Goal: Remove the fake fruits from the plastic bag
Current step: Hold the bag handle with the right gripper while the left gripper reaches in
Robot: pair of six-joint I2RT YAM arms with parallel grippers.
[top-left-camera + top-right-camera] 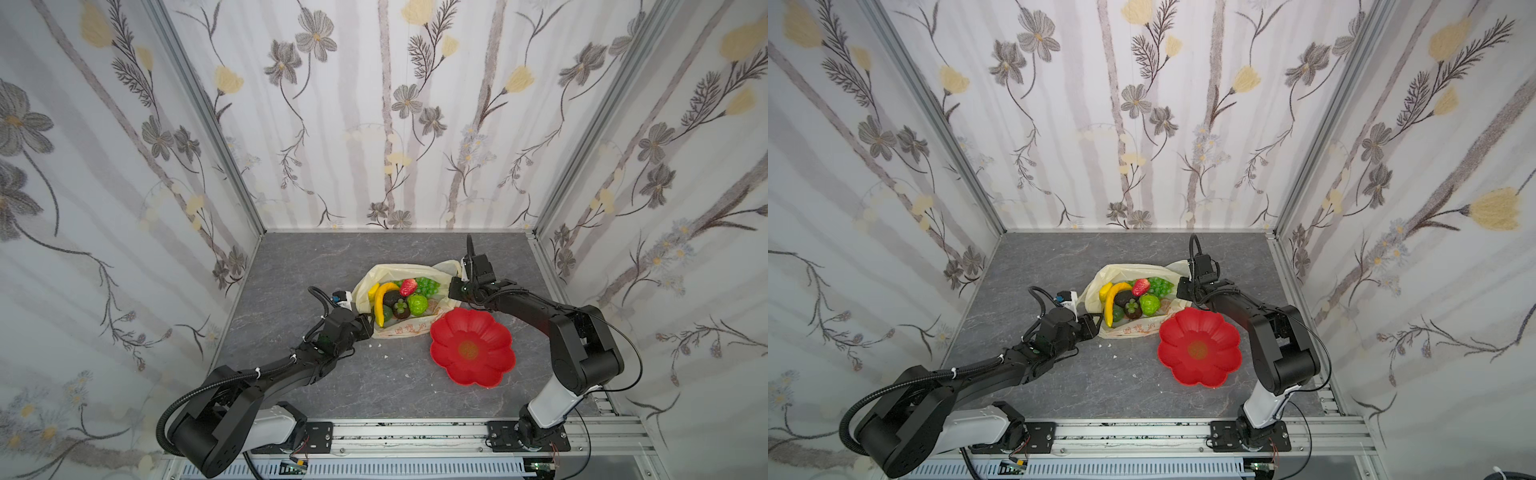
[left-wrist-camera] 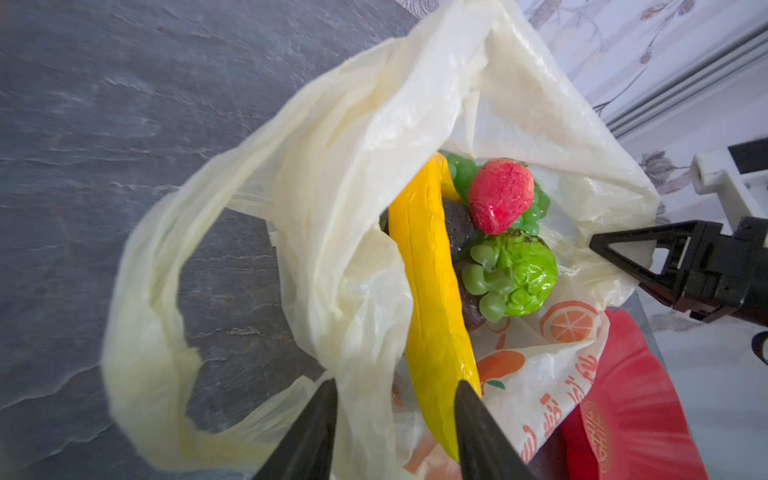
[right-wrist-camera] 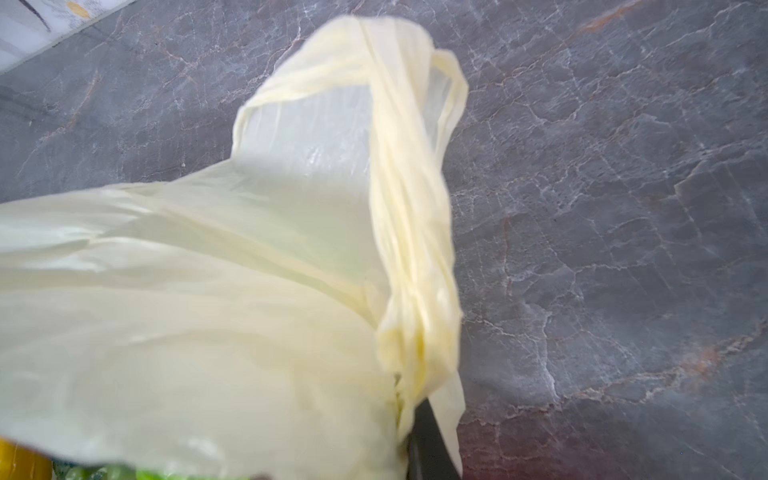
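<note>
The plastic bag [image 1: 386,332] lies open at mid-table in both top views, pale yellow with orange prints. Inside it lie the fake fruits: a yellow banana [image 2: 428,291], a red strawberry [image 2: 498,195], green grapes [image 1: 428,286], a bumpy green custard apple [image 2: 523,278] and darker fruits [image 1: 400,309]. My left gripper [image 2: 397,399] is open at the bag's near left rim, with bag film hanging between its fingers and the banana's tip beside one finger. My right gripper [image 2: 594,246] is shut on the bag's far right rim by a loop handle [image 3: 411,232], holding it up.
A red flower-shaped plate [image 1: 494,332] sits just right of the bag, partly under the right arm. Floral walls close in three sides. Small white crumbs [image 1: 386,356] dot the grey tabletop [image 1: 291,257] near the bag.
</note>
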